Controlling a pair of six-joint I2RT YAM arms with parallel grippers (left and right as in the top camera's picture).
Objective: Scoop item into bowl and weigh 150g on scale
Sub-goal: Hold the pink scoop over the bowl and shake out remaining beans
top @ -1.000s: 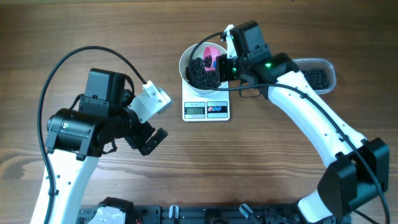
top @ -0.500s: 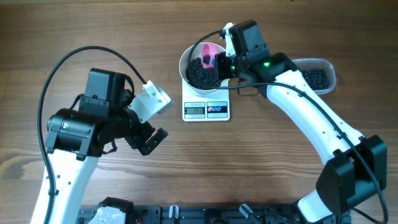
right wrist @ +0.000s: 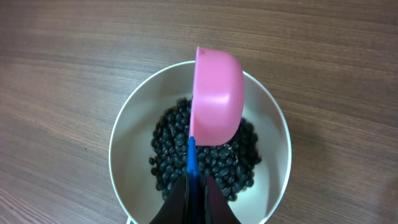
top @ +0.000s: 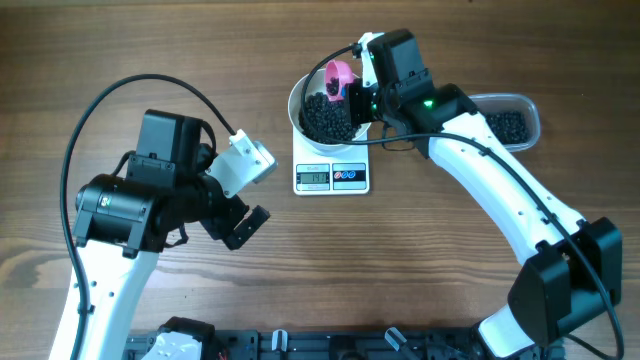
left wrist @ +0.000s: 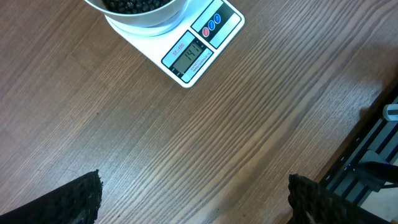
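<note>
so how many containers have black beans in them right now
2: the round white bowl on the small white digital scale, and the clear plastic tub further right, partly hidden by the right arm.

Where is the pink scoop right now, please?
Overhead, the scoop sits top centre, tipped over the white bowl on the scale, held by the right claw.

- The whole table [top: 120, 40] is taken in from straight above, from high up.
- From the left wrist, the table is viewed at a slant and from nearer in. The scale [left wrist: 198, 45] and a sliver of the bowl [left wrist: 149, 18] are caught at the top edge.
- From the right wrist, the bowl [right wrist: 130, 143] is looked straight down into from very close, with the scoop [right wrist: 217, 99] held mid-frame.
- Scale [top: 331, 177] and bowl [top: 296, 112] are shared by the overhead and left-wrist views. The bowl is shared by all three.
</note>
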